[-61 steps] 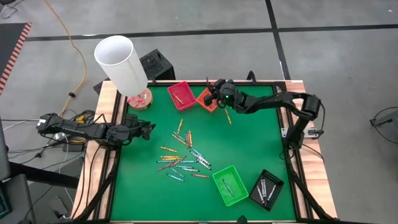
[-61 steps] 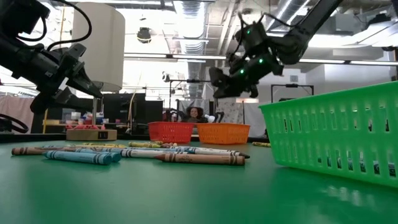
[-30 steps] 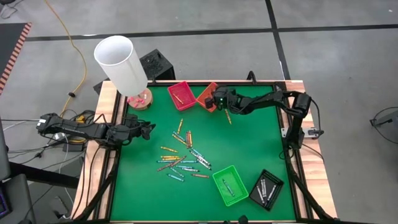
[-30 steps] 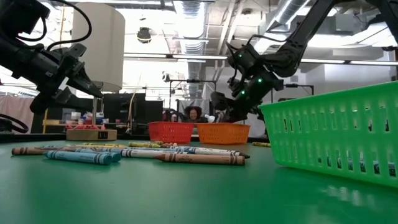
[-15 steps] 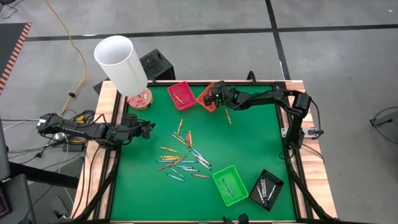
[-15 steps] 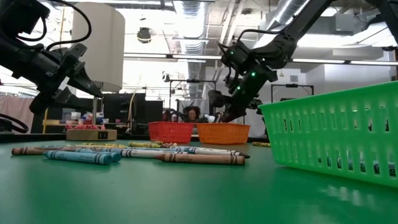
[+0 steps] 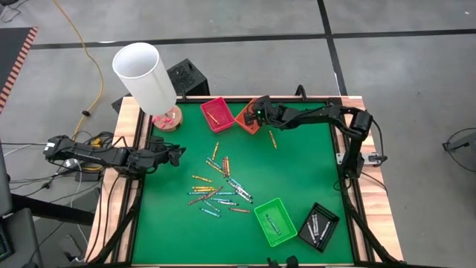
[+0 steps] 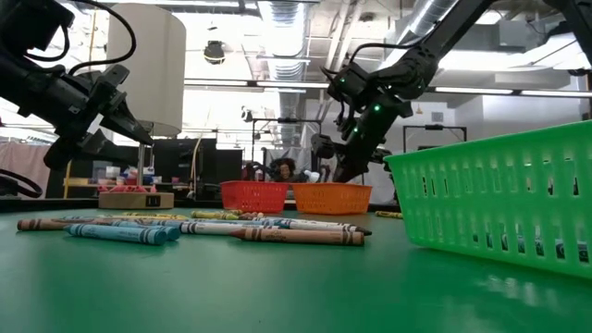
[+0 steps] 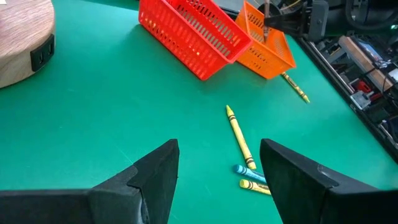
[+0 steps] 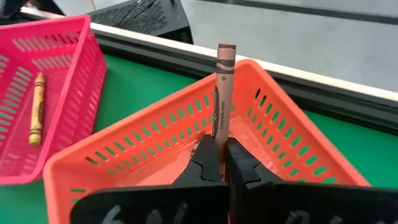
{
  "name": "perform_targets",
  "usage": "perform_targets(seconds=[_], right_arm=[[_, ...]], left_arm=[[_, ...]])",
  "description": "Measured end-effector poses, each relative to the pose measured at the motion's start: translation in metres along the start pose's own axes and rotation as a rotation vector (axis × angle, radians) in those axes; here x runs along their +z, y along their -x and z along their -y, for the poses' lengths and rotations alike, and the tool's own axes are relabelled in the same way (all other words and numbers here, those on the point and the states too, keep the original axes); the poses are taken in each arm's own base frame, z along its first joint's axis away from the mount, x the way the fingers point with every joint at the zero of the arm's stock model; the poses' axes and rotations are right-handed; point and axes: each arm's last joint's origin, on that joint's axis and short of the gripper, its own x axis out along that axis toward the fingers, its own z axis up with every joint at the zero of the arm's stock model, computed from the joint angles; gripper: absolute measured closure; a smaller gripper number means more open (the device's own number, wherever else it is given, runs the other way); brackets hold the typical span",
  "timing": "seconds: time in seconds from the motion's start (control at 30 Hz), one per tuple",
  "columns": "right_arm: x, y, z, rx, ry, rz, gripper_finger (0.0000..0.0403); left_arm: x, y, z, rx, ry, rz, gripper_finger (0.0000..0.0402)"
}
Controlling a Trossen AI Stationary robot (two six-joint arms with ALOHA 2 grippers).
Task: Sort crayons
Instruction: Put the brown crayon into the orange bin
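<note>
Right hand [image 10: 221, 163] clamped on a brown crayon [image 10: 222, 93], upright over the orange basket [image 10: 298, 155] at far tabletop edge; left hand [image 9: 217, 171] open, empty, hovering w/ nothing near left edge.

I count 4 trays on the table: 1 red tray [image 7: 216, 113], 1 orange tray [image 7: 247, 118], 1 green tray [image 7: 275, 221], 1 black tray [image 7: 318, 227]. Loose crayons [image 7: 217, 187] mid-table: approx. 20, can't get an exact no. 1 more lies by the orange tray, 1 in the red tray, 1 brown crayon [image 10: 222, 93] is pinched in my right gripper [image 10: 221, 163]. 1 white cylinder [image 7: 144, 77]. 2 arms.
</note>
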Motion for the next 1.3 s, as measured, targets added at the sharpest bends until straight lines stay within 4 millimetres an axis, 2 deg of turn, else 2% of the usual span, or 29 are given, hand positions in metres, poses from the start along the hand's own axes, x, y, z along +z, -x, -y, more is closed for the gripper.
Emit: perform_targets(seconds=[0.4,0.73,1.03,1.3], right_arm=[[-0.003,0.0,0.002,0.007,-0.033,-0.046,0.0402],[0.004,-0.006,0.012,0.058,-0.09,-0.096,0.0402],[0.005,-0.007,0.014,0.06,-0.109,-0.099,0.0402],[0.005,-0.007,0.013,0.058,-0.118,-0.095,0.0371]], left_arm=[[0.0,0.0,0.0,0.0,0.0,0.0,0.0186],[0.0,0.0,0.0,0.0,-0.008,0.0,0.0186],[0.0,0.0,0.0,0.0,-0.011,0.001,0.0186],[0.0,0.0,0.0,0.0,-0.011,0.0,0.0186]])
